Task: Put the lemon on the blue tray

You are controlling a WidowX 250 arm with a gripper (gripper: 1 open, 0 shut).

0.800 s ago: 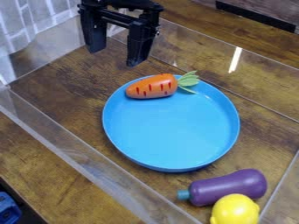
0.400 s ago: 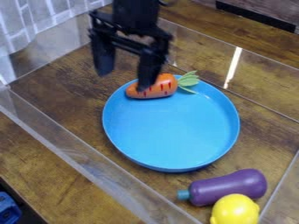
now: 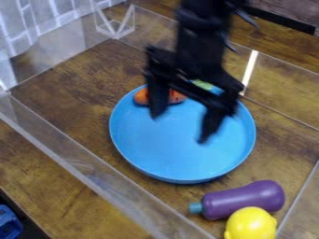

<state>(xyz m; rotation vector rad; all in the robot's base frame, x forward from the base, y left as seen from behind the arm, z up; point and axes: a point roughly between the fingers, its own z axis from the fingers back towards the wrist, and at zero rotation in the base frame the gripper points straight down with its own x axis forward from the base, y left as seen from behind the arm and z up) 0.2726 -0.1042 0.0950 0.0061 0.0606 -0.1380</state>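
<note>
Two wide-spread fingers confirm your gripper (image 3: 185, 107) is unclenched and empty above the blue tray (image 3: 169, 154). Your lemon (image 3: 251, 225) lies off it, at the table's near edge, touching the eggplant (image 3: 242, 200).

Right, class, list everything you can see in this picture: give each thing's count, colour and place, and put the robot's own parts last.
tray: one, bright blue, round, middle of the table.
carrot: one, orange, at the tray's far left rim, mostly hidden behind the gripper.
eggplant: one, purple, on the table near the bottom right, outside the tray.
lemon: one, yellow, at the bottom edge, just in front of the eggplant.
table: one, dark brown wood, under everything.
clear walls: see-through panels, around the work area.
gripper: one, black, blurred, jaws open and empty, over the tray's far part.
</note>
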